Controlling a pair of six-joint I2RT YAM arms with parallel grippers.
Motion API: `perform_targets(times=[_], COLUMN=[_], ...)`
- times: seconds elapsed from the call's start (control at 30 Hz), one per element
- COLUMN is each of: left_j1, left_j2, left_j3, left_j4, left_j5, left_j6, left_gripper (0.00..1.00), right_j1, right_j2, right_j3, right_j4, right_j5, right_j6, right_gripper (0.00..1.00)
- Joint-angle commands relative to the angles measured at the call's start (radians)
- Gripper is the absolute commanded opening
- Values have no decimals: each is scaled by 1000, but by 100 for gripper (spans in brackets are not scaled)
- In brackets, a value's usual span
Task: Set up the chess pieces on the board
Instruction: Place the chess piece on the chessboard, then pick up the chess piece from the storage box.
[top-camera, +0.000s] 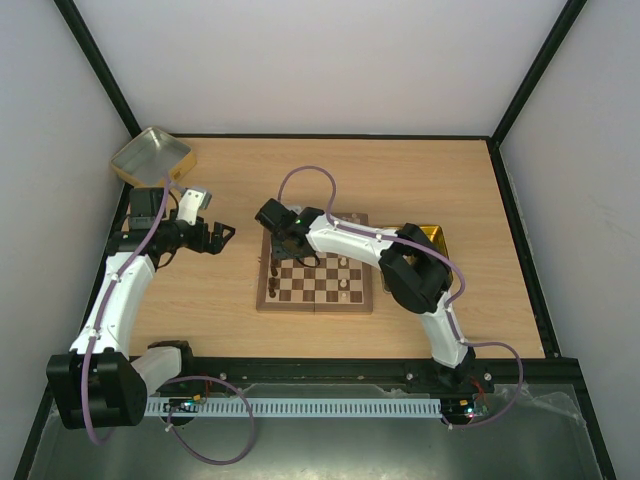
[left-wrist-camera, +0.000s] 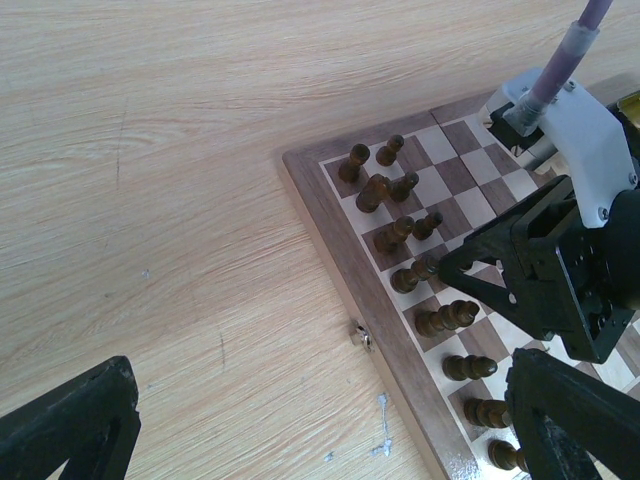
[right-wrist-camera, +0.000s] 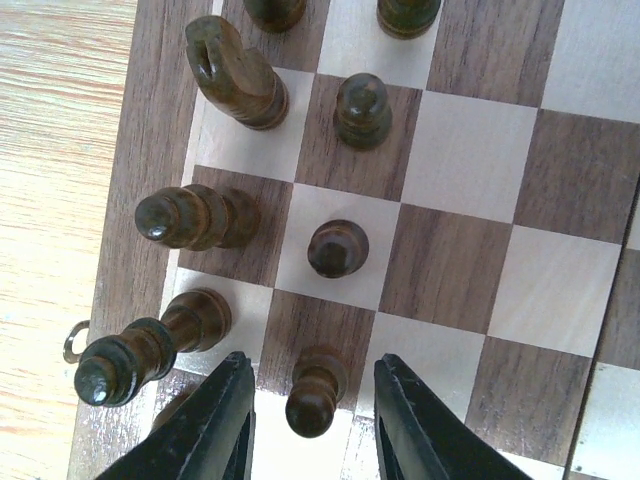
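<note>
The board (top-camera: 300, 306) lies mid-table (top-camera: 450, 180), with dark chess pieces (left-wrist-camera: 447, 318) lined up along its left edge. In the right wrist view, a dark pawn (right-wrist-camera: 315, 392) stands at the bottom centre between the right fingers (right-wrist-camera: 215, 425). They are partly open, with a gap on each side of the pawn, and hold nothing. The left fingers (left-wrist-camera: 70, 430) are spread wide and empty, over bare table left of the board's rim (left-wrist-camera: 347, 250). Only the left wrist view shows the whole dark row and a small metal latch (left-wrist-camera: 362, 338). Only the top view shows a few pale pieces (top-camera: 344, 287) and the silvery tray (top-camera: 152, 152), upper left.
</note>
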Motion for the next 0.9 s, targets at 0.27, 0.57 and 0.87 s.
perform_targets(times=[0.27,0.57,0.87], left_j1=[4,4,3], left_j2=[1,-1,9], left_j3=[-8,-9,-8], left_j4=[-11,-13,-19], left_j5=[16,32,45], left_j6=[11,16,21], left_gripper=[99,99,99], right_j1=[4,-89,-484], right_j2=[-121,-432,-723], right_j3=[-23,-300,-743], right_j4=[-1,23,130], right_j5=[81,213,81], right_j6=[17,47,78], right_gripper=[31,31,31])
